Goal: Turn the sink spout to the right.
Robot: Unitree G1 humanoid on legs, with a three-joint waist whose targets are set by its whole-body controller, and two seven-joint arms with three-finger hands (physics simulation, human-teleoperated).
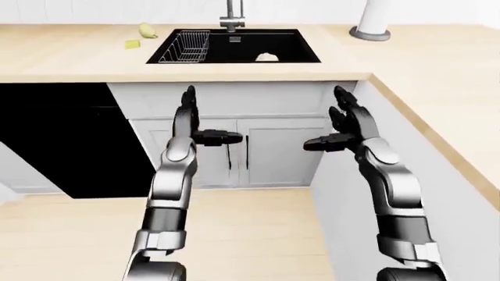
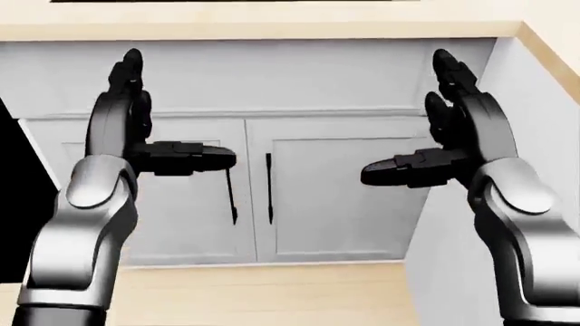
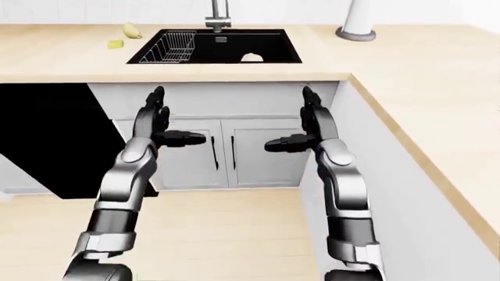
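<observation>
The black sink [image 1: 277, 44] is set in the wooden counter at the top of the left-eye view. Only the grey faucet stem [image 1: 233, 14] shows at the top edge; the spout itself is cut off. Both hands are raised well below the sink, level with the cabinet doors. My left hand [image 1: 204, 122] is open, fingers up and thumb pointing inward. My right hand [image 1: 326, 120] mirrors it, open and holding nothing. The head view shows the same left hand [image 2: 172, 115] and right hand [image 2: 408, 119] against the white cabinet.
A wire rack [image 1: 186, 47] and a white object [image 1: 268, 57] lie in the sink. Yellow items [image 1: 145, 29] sit on the counter to its left, a grey-based cylinder [image 1: 372, 22] to its right. Cabinet door handles [image 1: 238, 152], a dark opening [image 1: 70, 140], and the right counter wing [image 1: 445, 99] surround me.
</observation>
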